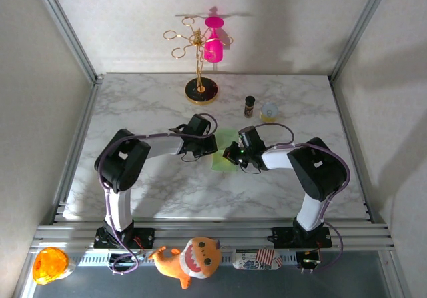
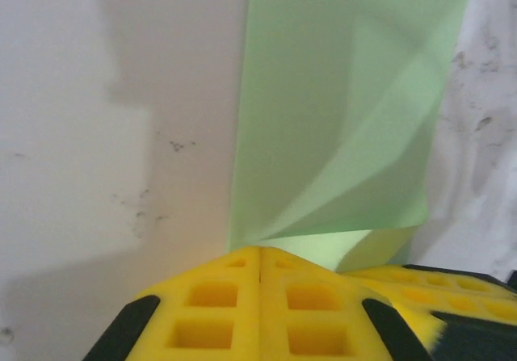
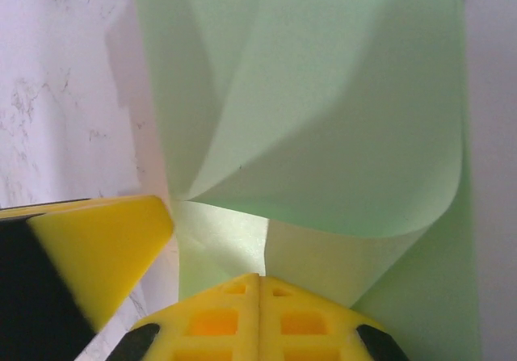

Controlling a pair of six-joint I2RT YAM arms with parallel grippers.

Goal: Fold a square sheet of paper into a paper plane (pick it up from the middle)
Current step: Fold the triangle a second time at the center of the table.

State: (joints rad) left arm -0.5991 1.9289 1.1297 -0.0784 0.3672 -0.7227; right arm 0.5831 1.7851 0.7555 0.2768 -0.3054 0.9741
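Just ahead of the right gripper's (image 3: 260,279) tips, the paper (image 3: 323,111) lies part-folded on the table (image 3: 48,94); one flap curls over uncreased, and diagonal creases show ahead of the left gripper (image 2: 258,252). Both grippers are clenched, tips at the sheet's edge; whether either pinches paper I cannot tell. Judged mid-fold: the next move calls for pressing the curled flap flat and running its crease.
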